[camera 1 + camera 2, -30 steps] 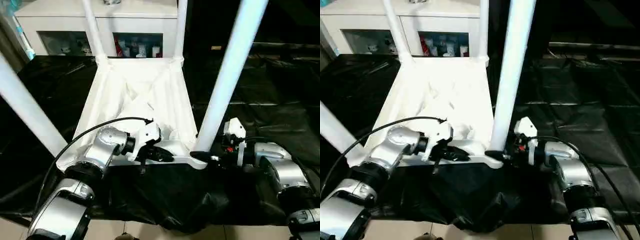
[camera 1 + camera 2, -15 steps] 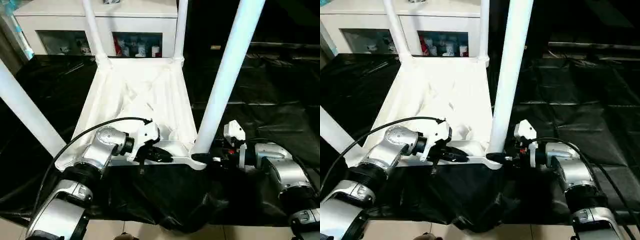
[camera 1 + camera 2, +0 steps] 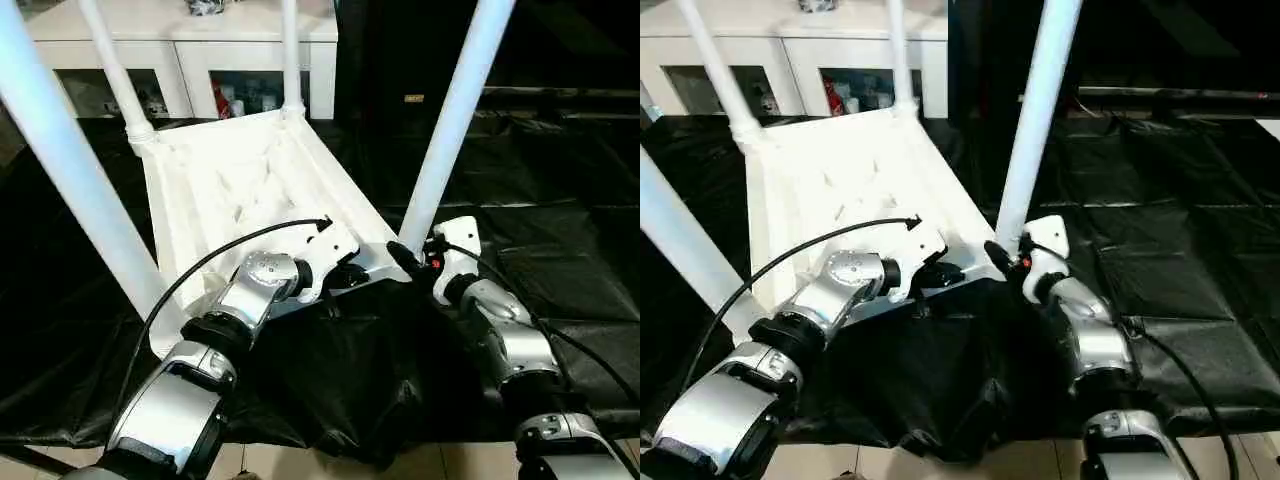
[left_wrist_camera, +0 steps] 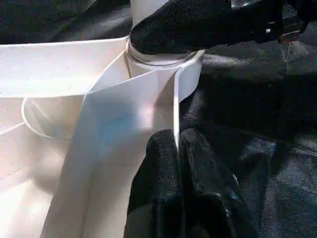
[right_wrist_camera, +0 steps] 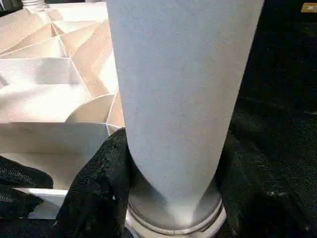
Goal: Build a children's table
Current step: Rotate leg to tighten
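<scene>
The children's table lies upside down on black sheeting, its white ribbed tabletop (image 3: pixel 240 190) skewed, with the far end towards the left. Four white legs stand up from its corner sockets. The near-right leg (image 3: pixel 450 120) and near-left leg (image 3: pixel 70 170) are closest to me. My left gripper (image 3: pixel 350 277) is shut on the tabletop's thin near rim (image 4: pixel 148 89), just beside the near-right socket, fingertips (image 4: pixel 163 148) pinching the edge. My right gripper (image 3: pixel 405 258) clasps the base of the near-right leg (image 5: pixel 178 74), one black finger (image 5: pixel 99 173) on each side of it.
A white cabinet with glass doors (image 3: pixel 190 70) stands at the back, close behind the two far legs. Crumpled black sheeting (image 3: pixel 560 230) covers the ground all around. A black cable (image 3: pixel 200 270) arcs over my left forearm.
The tabletop has swung, its far end going left and the near-right corner coming toward my right arm. My right gripper has narrowed around the leg's base. The left grip is unchanged.
</scene>
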